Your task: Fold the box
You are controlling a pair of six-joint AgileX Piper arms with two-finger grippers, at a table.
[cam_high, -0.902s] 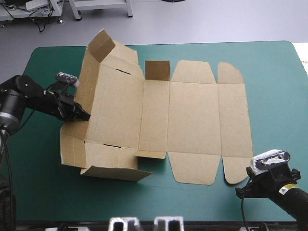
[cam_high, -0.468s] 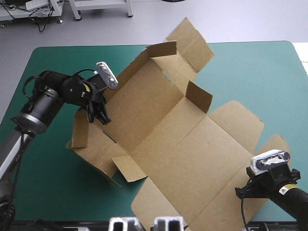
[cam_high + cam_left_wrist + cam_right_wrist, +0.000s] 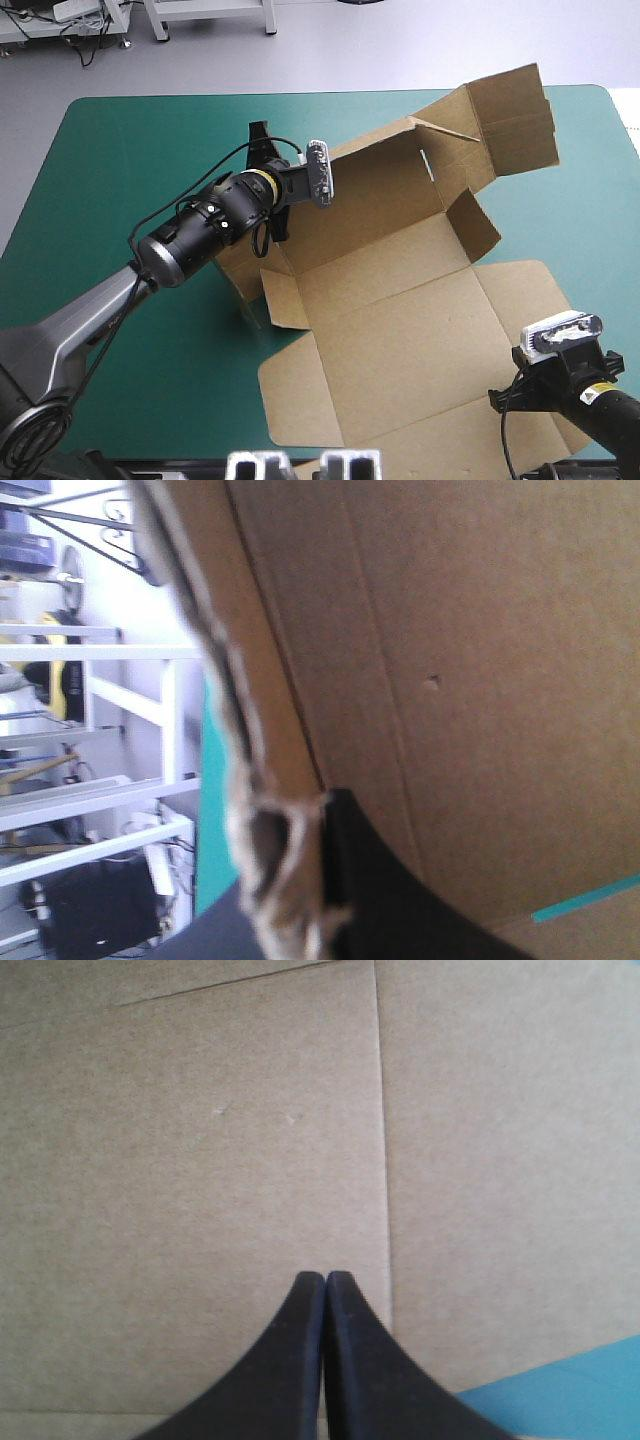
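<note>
In the left gripper (image 3: 305, 830), the box (image 3: 400, 330) has swung clockwise.

floor (image 3: 420, 45) — pale grey | table (image 3: 120, 140) — teal-green cover | white metal frames (image 3: 268, 14) beyond far edge

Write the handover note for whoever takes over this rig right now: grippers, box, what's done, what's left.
Left gripper: shut on the box, clamping the edge of a raised wall.
Right gripper: shut, empty, over a flat panel at the box's near right end.
Box: lies askew on the teal-green cover.
Done: far walls partly raised.
Left: raise and tuck the remaining walls; near panels lie flat.
</note>
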